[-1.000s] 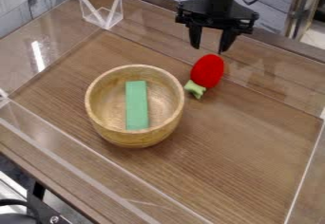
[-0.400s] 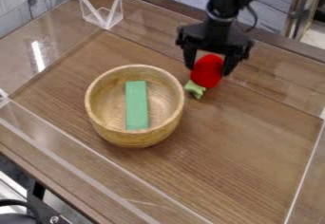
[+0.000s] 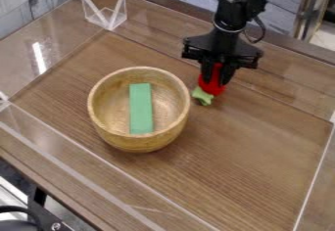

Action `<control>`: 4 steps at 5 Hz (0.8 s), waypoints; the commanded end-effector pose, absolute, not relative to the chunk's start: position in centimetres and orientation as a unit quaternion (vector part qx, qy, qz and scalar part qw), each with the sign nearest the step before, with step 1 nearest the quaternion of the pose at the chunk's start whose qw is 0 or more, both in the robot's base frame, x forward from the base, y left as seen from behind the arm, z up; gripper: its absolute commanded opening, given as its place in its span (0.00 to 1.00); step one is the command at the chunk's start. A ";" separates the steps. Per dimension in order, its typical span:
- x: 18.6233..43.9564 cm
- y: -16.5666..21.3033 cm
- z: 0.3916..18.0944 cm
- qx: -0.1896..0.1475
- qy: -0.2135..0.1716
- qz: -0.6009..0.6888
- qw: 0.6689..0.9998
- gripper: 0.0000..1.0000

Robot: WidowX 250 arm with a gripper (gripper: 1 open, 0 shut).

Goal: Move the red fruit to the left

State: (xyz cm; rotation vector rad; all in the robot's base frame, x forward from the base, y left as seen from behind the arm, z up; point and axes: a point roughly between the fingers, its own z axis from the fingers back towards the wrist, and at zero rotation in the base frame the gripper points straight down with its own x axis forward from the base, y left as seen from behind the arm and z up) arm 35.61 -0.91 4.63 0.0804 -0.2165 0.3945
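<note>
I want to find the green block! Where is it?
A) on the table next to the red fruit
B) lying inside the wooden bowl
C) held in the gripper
B: the green block lies flat inside the wooden bowl, while the gripper is down over the red fruit.

No text, label, brand, number or sign can be read anywhere in the camera view
</note>
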 end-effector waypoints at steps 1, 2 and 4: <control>36.6 0.2 9.5 0.008 -0.156 0.224 0.962 0.00; 36.7 0.7 13.3 -0.015 -0.170 0.261 0.950 0.00; 35.2 4.0 17.9 -0.039 -0.183 0.348 0.919 0.00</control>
